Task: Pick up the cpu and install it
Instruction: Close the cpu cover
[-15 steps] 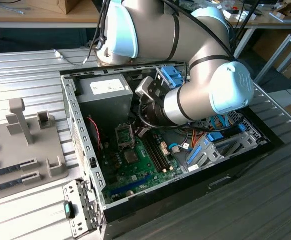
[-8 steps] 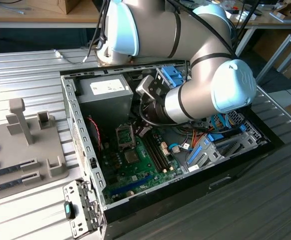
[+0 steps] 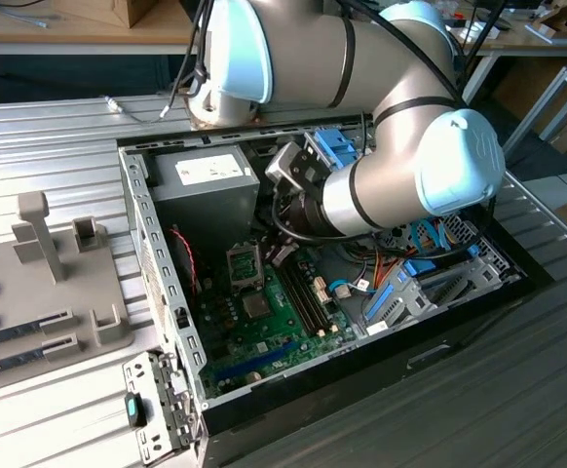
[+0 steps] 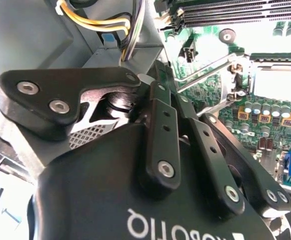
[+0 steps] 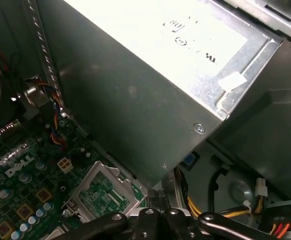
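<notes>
A ribbed metal table spreads under everything, its grooves catching bright, even light. Beyond the table's far edge stands a wooden bench with a dark gap beneath it. On the exterior view's right, a white metal frame rises beside a cluttered desk.

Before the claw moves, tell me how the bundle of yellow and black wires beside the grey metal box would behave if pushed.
The bundle of yellow and black wires probably bends aside, since it curves loosely. Thin strands suggest little weight. It may snag, lying beside the grey metal box.
</notes>
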Motion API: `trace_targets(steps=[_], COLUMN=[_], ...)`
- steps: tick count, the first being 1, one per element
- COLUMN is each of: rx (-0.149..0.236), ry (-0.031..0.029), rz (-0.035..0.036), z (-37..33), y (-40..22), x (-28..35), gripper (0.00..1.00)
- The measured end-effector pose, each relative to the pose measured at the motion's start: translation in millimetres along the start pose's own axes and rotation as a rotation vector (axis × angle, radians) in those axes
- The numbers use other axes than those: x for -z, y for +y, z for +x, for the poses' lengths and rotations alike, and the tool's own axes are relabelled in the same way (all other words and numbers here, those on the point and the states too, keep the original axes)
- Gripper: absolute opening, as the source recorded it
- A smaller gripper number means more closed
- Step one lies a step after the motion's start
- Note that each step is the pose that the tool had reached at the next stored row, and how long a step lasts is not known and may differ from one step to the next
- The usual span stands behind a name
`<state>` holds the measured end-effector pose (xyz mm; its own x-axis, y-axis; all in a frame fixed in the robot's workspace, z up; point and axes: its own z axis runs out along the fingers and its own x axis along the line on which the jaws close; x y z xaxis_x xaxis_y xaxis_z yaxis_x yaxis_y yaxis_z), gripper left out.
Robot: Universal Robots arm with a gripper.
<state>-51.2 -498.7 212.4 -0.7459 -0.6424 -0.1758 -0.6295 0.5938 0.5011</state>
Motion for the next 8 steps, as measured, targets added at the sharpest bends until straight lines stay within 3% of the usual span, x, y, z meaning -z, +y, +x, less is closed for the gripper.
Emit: trace_targets(steps=[8], rx=[0.000], ry=[-0.0001], rz=[-0.0001], z=[-0.9], y=[2.9], x=[5.5], gripper=[0.11])
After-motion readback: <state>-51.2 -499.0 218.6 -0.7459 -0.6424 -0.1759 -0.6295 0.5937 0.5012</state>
